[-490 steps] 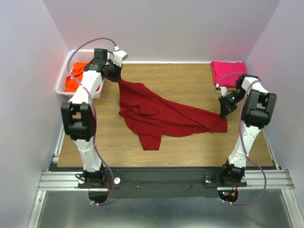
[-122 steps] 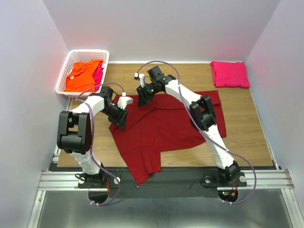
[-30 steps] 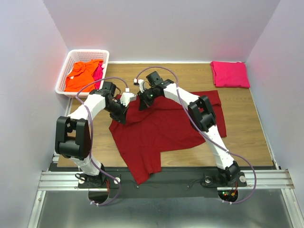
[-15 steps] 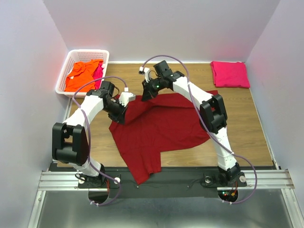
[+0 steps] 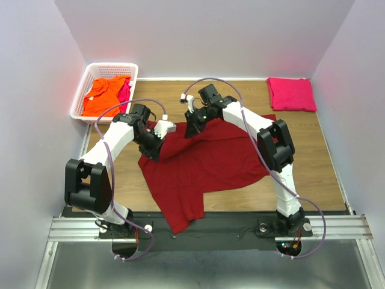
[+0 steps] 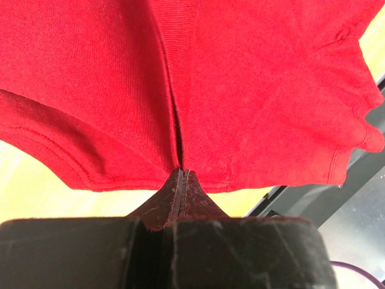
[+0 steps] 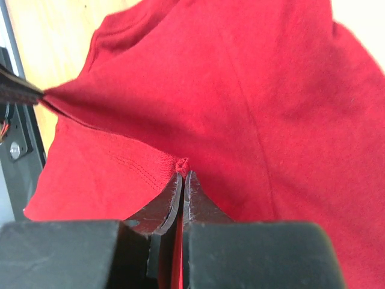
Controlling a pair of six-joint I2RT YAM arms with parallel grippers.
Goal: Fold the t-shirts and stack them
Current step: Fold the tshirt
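four shirts. one dark red shirt (image 5: 204,162) lay spread in middle of bench (image 5: 240,96). one folded pink shirt (image 5: 291,94) sat at far right corner. one orange shirt (image 5: 105,93) and one other pink shirt (image 5: 124,93) lay in one white basket (image 5: 114,65), far left. two pincers. left pincer (image 6: 180,171) was closed tight, pinching dark red shirt edge. right pincer (image 7: 182,174) was closed tight on same shirt's edge. cloth was stretched between them.

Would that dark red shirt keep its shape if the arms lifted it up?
Probably not. The dark red t-shirt bunches into ridges where the left gripper and right gripper pinch it, so it looks floppy. Most of it lies spread on the table, so lifted parts would likely sag. Fingertip pinches alone hold it, suggesting it is light.
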